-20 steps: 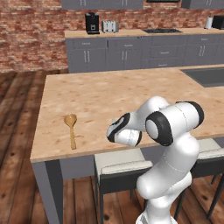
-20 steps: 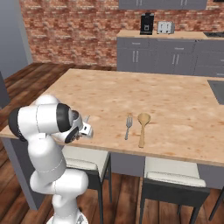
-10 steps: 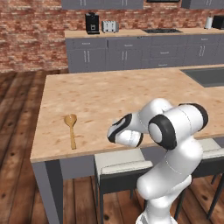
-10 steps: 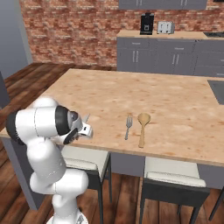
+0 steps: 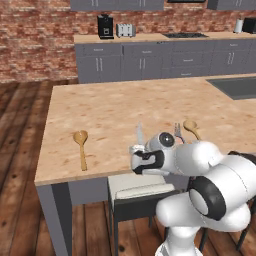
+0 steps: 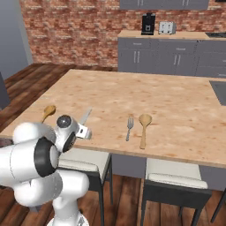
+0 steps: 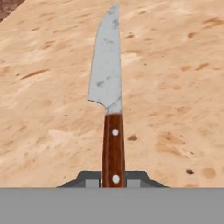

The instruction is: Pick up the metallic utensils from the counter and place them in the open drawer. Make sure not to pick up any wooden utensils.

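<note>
1. One claw (image 7: 113,179) clamped on knife (image 7: 107,78) by its brown handle, blade out over counter (image 5: 110,107).
2. Fork (image 6: 129,127) lies on counter, just beside wooden spoon (image 6: 144,128).
3. Second wooden spoon (image 5: 81,147) lies near the left edge.

My end effector (image 7: 113,180) is matt dark grey plastic, holding the small knife (image 7: 109,96) whose dull, mottled silver metal blade meets a glossy reddish-brown wooden handle with pale metal rivets. The pale speckled wood-grain tabletop (image 7: 175,65) looks smooth and matt. The slim all-silver metal fork (image 6: 129,127) looks softly shiny; the two light-brown wooden spoons (image 6: 144,129) (image 5: 81,147) look matt and smooth.
</note>
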You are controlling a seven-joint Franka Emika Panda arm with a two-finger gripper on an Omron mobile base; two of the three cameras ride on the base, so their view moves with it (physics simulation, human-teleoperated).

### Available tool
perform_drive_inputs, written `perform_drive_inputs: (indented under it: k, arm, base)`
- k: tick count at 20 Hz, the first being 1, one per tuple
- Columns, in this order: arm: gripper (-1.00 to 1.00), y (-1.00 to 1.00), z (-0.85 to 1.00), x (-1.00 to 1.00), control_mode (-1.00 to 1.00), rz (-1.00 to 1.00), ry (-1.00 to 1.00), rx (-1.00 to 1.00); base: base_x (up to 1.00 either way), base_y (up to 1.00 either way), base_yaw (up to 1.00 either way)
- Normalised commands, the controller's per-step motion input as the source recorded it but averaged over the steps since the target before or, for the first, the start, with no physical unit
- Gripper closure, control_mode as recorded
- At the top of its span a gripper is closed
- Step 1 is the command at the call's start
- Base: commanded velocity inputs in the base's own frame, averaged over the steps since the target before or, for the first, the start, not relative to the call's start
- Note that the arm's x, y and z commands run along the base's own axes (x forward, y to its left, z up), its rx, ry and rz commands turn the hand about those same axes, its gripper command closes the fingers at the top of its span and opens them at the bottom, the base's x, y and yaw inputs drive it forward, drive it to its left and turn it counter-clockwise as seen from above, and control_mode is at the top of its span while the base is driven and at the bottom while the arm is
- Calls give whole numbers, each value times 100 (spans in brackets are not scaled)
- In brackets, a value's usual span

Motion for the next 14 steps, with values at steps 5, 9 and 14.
perform_drive_inputs:
  k: [5, 9, 14]
  arm:
    - [100, 0, 100, -44, -100, -5, 0, -1]
    - [100, 11, 100, -12, -100, -3, 5, -7]
    - [100, 10, 91, -45, -100, -5, 10, -7]
  base:
    - [0, 0, 0]
    - [0, 0, 0]
    - [0, 0, 0]
